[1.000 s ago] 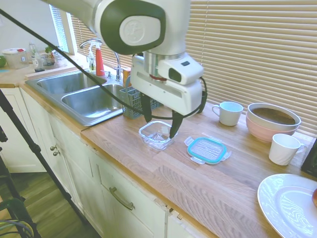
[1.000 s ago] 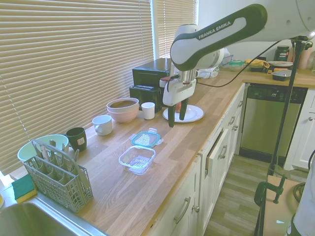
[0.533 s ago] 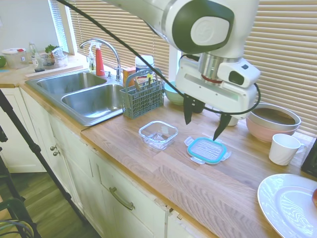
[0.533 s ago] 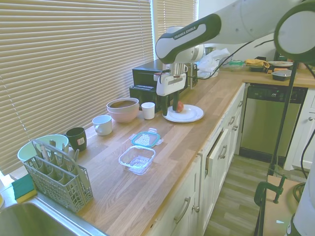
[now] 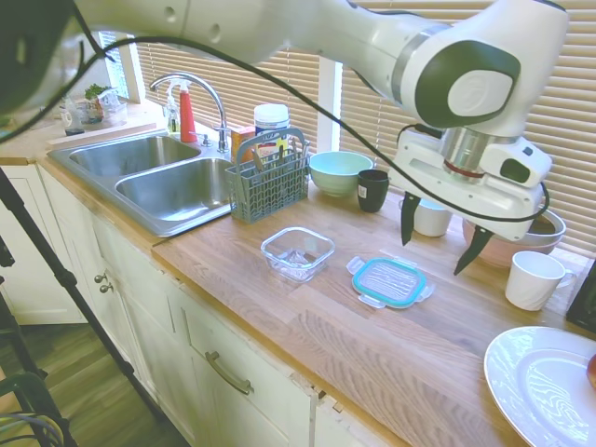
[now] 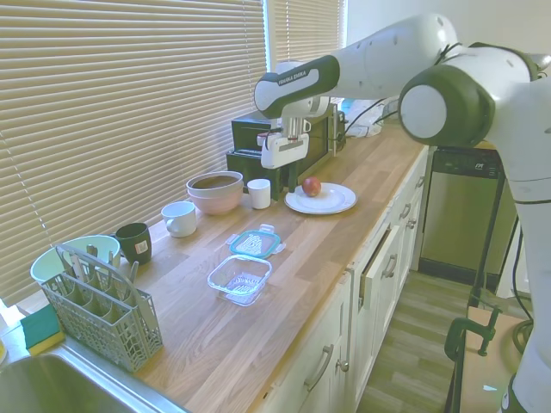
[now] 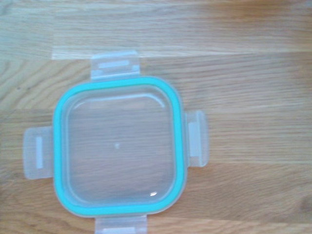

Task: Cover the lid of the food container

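Gripper [image 5: 440, 245] spread wide, empty, hovering above surface [image 5: 372, 345]. Lid [image 5: 388, 281] flat on surface directly below gripper, not touched, left of and below center in wrist view [image 7: 118, 146]. Food container [image 5: 297, 252] beside lid, further from gripper, uncovered.

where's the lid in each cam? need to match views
First exterior view: the lid lies flat on the counter, right of the food container, below the open hand.
Second exterior view: the lid sits just beyond the food container, mid-counter.
Wrist view: the lid fills about a third of the frame.
Shared landmark: the food container in both exterior views; not in the wrist view.
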